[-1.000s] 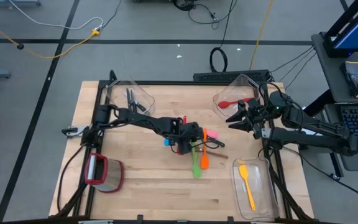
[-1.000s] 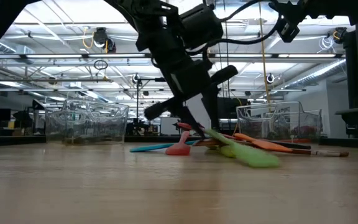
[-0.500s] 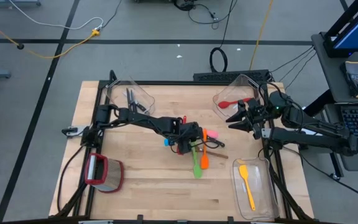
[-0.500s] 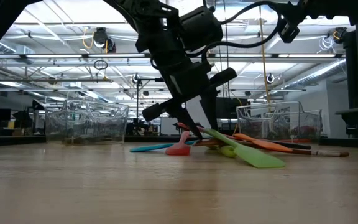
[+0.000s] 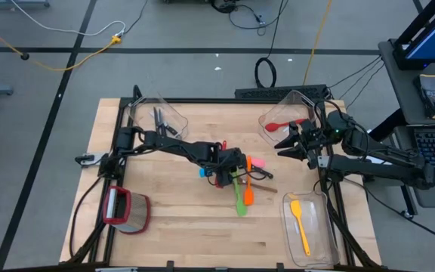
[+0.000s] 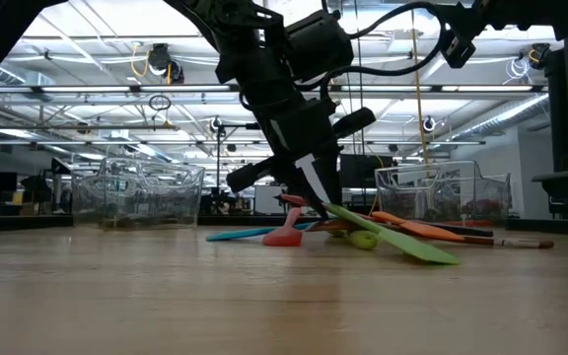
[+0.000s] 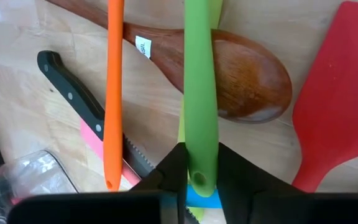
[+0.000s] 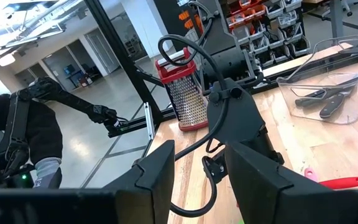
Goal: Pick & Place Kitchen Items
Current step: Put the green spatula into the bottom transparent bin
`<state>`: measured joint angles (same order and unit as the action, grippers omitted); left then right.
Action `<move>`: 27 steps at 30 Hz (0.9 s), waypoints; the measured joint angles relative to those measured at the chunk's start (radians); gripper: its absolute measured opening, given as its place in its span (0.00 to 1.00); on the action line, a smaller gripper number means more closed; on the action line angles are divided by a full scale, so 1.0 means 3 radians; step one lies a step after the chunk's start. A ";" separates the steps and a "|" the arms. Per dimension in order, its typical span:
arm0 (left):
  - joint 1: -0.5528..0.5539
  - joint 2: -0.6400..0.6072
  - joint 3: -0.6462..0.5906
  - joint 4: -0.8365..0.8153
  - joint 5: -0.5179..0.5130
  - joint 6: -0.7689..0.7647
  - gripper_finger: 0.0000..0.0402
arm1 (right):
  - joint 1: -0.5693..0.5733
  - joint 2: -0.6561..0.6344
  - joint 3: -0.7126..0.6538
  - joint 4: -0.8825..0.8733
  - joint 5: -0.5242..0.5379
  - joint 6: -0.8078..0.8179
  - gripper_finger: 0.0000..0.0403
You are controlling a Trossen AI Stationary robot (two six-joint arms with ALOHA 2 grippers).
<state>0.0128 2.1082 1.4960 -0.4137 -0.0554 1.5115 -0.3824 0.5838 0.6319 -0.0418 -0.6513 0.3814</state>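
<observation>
The green spatula (image 7: 199, 106) has its handle end pinched between the two dark fingers of the left gripper (image 7: 196, 175), near the middle of the wooden table (image 5: 172, 219). In the low view its blade (image 6: 417, 247) slopes down to the boards while the handle end rides up in the jaws. Just beside the jaws lies an orange utensil (image 7: 112, 93), its handle parallel to the green one. Both cross a wooden spoon (image 7: 229, 71). A black-handled knife (image 7: 70, 93) lies near on the orange one's far side, and a red spatula (image 7: 334, 99) on the green one's other side. A pink utensil (image 5: 256, 162) and a blue one (image 5: 201, 172) lie close around the pile.

The right gripper (image 5: 286, 143) hangs well apart, beside a clear bin (image 5: 282, 113) holding a red utensil (image 5: 278, 125); its fingers stand spread with nothing between them. Another bin (image 5: 319, 227) holds a yellow spatula (image 5: 300, 223), a third (image 5: 174, 115) dark knives (image 5: 159, 119). A red-rimmed box grater sits at the table's near left.

Beyond the table is a grey floor with cables (image 5: 89, 41), and a wide hall with ceiling lights (image 6: 87, 74).
</observation>
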 joint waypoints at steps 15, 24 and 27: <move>-0.0002 0.0000 0.0000 0.0023 -0.0393 0.0096 0.07 | 0.0000 0.0000 0.0000 0.0000 0.0000 0.0001 0.33; -0.0055 -0.0026 0.0000 0.0142 -0.0569 0.0182 0.07 | 0.0000 0.0000 0.0000 0.0000 0.0000 0.0001 0.33; -0.0084 -0.0075 0.0004 0.0151 -0.0598 0.0189 0.06 | 0.0000 0.0000 0.0000 -0.0001 0.0000 0.0001 0.33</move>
<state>-0.0123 2.0856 1.4971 -0.3684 -0.2347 1.5682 -0.3824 0.5838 0.6319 -0.0421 -0.6514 0.3817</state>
